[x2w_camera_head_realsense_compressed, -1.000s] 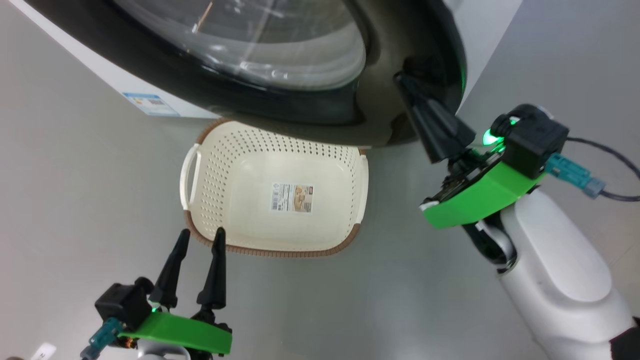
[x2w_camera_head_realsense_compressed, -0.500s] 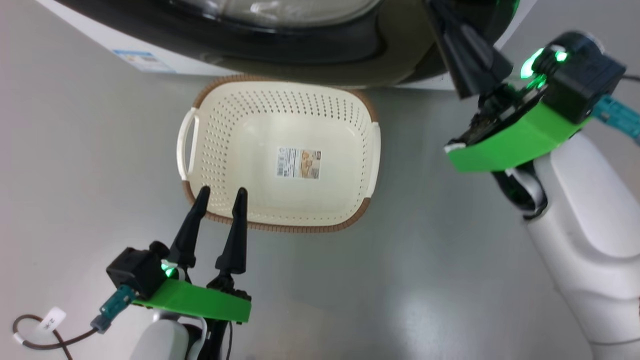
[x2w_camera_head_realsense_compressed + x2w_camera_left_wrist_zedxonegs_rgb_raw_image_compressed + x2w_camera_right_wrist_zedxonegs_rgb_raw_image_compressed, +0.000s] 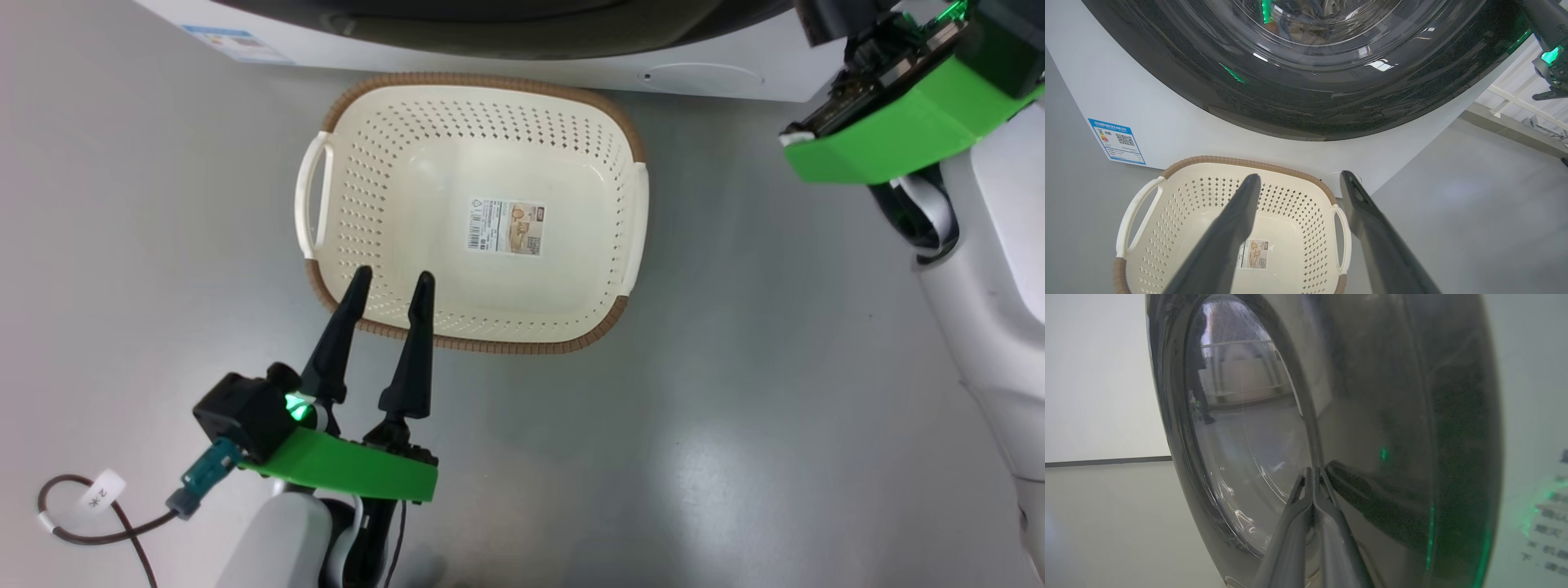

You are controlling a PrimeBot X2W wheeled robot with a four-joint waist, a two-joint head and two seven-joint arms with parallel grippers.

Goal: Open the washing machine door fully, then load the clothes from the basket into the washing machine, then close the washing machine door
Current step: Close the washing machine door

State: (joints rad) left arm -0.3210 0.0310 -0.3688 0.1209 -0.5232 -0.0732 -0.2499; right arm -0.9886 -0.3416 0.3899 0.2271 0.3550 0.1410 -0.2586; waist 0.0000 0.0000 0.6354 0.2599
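Left gripper (image 3: 393,273): released, fingers spread, nothing between them. It hovered over the grey floor (image 3: 735,408) with its tips over the near-left corner of the basket (image 3: 482,79). The basket sat straight ahead of and below those fingers, upright on the floor, its bare bottom showing a label sticker (image 3: 506,227). A cable (image 3: 82,535) with a white tag trailed behind that wrist.

In the left wrist view the same gripper (image 3: 1300,175) framed the basket (image 3: 1241,160) between and under its fingers. The washing machine (image 3: 1167,122) stood just beyond the basket's far rim. The washing machine door (image 3: 1331,106) was up and ahead of the tips, lying against the white front; I couldn't tell if it was latched. A blue label sticker (image 3: 1116,141) sat ahead-left of the fingers, low on the white front. In the head view a round cover (image 3: 702,77) sat ahead-right of the left gripper, past the basket's far-right corner.

Right gripper (image 3: 1313,470): clenched, fingers pressed together with nothing between them. Its tips were at the door's glossy black face, right at the edge of the glass window (image 3: 1241,428), which lay to the left of the fingers. The tips met their own reflection, so either touching or just short; can't tell. It was well apart from the basket.
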